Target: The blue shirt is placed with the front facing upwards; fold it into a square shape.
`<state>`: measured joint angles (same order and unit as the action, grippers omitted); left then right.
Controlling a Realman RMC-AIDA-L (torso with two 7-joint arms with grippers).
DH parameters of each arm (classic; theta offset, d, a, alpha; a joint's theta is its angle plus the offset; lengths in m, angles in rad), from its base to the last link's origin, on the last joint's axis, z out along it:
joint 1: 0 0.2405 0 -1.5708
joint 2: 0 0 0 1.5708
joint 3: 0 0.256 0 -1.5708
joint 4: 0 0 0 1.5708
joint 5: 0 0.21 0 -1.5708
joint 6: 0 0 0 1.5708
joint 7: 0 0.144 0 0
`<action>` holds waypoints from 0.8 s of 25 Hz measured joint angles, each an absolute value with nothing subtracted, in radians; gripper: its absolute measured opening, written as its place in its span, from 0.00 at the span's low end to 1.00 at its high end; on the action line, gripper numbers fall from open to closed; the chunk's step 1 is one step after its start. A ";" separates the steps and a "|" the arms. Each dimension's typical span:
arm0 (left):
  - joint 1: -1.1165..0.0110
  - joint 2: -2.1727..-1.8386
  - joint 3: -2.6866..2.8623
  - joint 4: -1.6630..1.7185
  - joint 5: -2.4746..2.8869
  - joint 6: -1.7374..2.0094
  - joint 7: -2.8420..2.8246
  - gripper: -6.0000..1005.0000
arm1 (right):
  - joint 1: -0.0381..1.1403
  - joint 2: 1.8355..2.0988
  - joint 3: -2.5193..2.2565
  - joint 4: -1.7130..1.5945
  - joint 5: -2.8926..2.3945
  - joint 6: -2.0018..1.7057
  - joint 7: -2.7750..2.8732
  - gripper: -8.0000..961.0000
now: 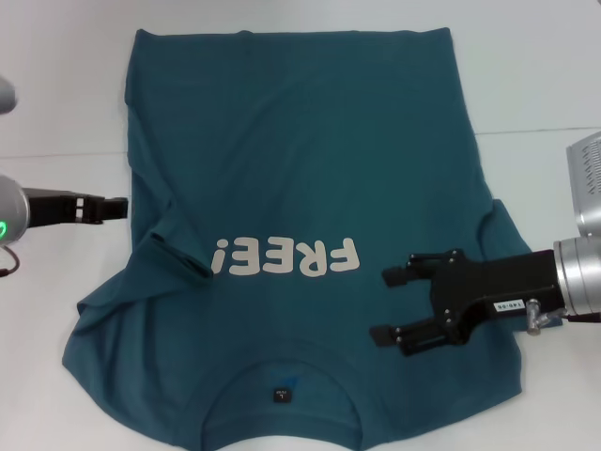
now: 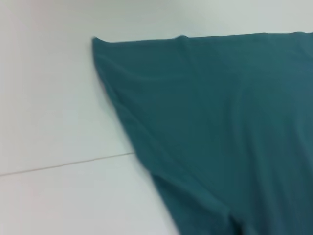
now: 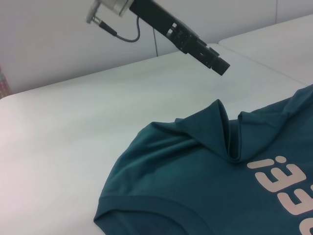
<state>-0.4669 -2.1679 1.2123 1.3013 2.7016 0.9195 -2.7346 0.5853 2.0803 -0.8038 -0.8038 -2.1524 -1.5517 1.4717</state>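
- We see the shirt [image 1: 300, 188] front-up on the desk [image 1: 545, 85], collar at the near edge.
- Our right gripper [image 1: 394, 305], jaws open, hovers over the shirt.
- Our left gripper [image 1: 115, 206] sits beside the shirt's left edge; we cannot tell its jaws' state.

A plain white table [image 1: 66, 160] fills the head view from edge to edge, smooth and evenly lit, with no hard shadows. A thin straight seam [image 1: 540, 130] runs across it from the left edge to the right edge, partway toward the far side. In the right wrist view, the table's far edge meets a pale, bare grey-white wall [image 3: 44, 39], and a vertical line [image 3: 277, 11] marks the wall.
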 joint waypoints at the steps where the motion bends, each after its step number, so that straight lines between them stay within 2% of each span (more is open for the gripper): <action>1: -0.460 -2.168 1.227 1.287 2.707 0.888 -2.726 0.51 | 0.586 2.080 -0.804 -0.804 -2.152 -1.551 1.472 0.98; 7: -0.461 -2.169 1.325 1.175 2.773 0.774 -2.701 0.84 | 0.592 2.079 -0.804 -0.804 -2.151 -1.551 1.474 0.98; 11: -0.463 -2.168 1.412 1.157 2.778 0.783 -2.698 0.84 | 0.591 2.078 -0.804 -0.804 -2.150 -1.554 1.476 0.98; 20: -0.388 -2.172 1.567 1.341 2.777 0.972 -2.724 0.84 | 0.573 2.075 -0.804 -0.818 -2.150 -1.560 1.494 0.98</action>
<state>-0.3877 -2.1724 1.5666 1.3412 2.7770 0.9718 -2.7238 0.5727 2.0752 -0.8038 -0.8175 -2.1504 -1.5596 1.4945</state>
